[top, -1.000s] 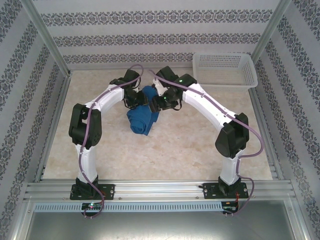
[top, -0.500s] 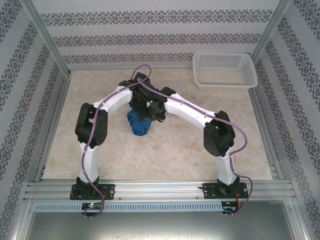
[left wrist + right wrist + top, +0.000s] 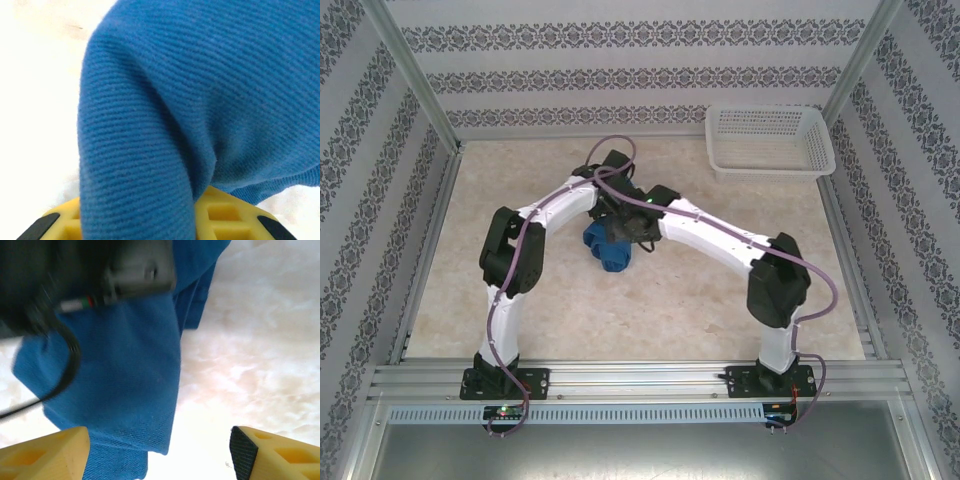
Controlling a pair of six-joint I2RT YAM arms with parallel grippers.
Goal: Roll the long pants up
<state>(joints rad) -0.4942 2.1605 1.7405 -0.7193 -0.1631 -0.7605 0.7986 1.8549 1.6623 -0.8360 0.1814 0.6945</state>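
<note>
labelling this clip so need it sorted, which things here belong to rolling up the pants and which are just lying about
Part of the job:
long pants
left gripper
right gripper

Just lying about:
white plastic basket, far right, apart from the pants

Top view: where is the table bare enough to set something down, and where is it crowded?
Bare: the wide near strip of table between the two arm bases, the stretch from the left arm to the table's left edge, and the right side in front of the basket. Crowded: the middle, where the left arm and right arm meet over the blue pants.
</note>
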